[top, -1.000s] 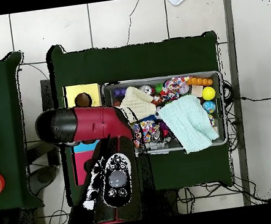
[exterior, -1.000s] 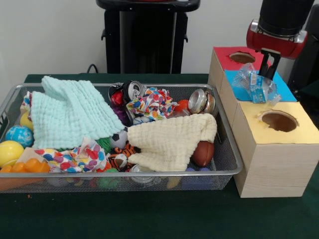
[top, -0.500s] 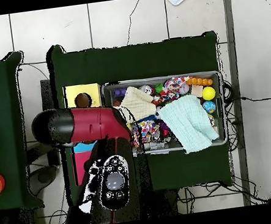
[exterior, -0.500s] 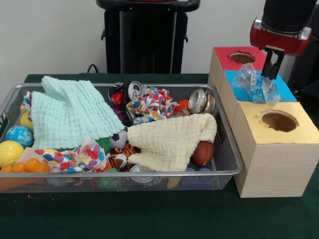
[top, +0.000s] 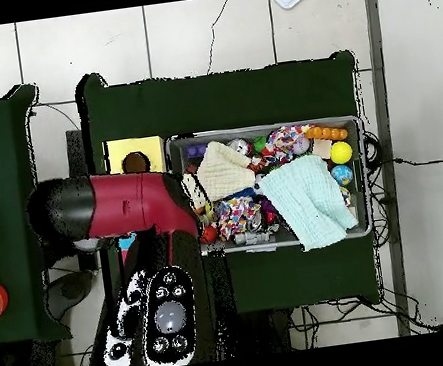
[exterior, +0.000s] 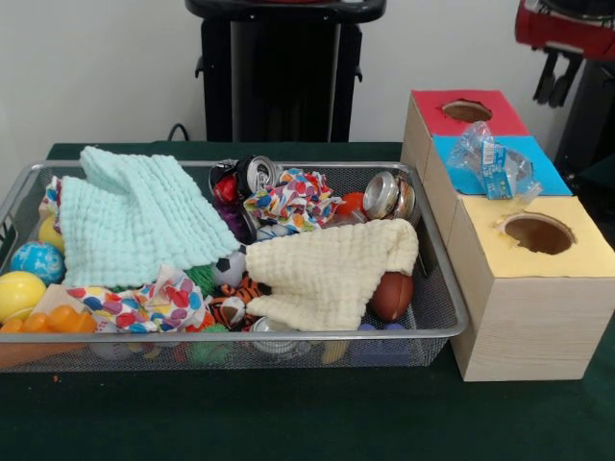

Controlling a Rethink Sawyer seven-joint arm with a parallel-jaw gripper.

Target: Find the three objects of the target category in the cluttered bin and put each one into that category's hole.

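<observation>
One crushed clear bottle with a blue label (exterior: 490, 163) lies on the blue surround (exterior: 550, 171) of the middle wooden box and covers its hole. My gripper (exterior: 560, 82) hangs open and empty at the top right of the front view, well above and behind the bottle. In the overhead view the red arm (top: 127, 203) hides the gripper, the bottle and the blue box. The wire mesh bin (exterior: 459, 312) (top: 259, 128) is full of clutter. No other bottle shows in it.
In the bin lie a mint cloth (exterior: 135, 216), a cream cloth (exterior: 332, 269), patterned cloths, silver cans (exterior: 259, 173) (exterior: 386, 195), a brown football (exterior: 392, 296) and coloured balls (exterior: 17, 293). The red-surround hole (exterior: 467, 110) and the yellow-surround hole (exterior: 538, 233) flank the blue box.
My gripper has risen and drawn back to the right, away from the bottle. The bottle has stayed on the blue surround.
</observation>
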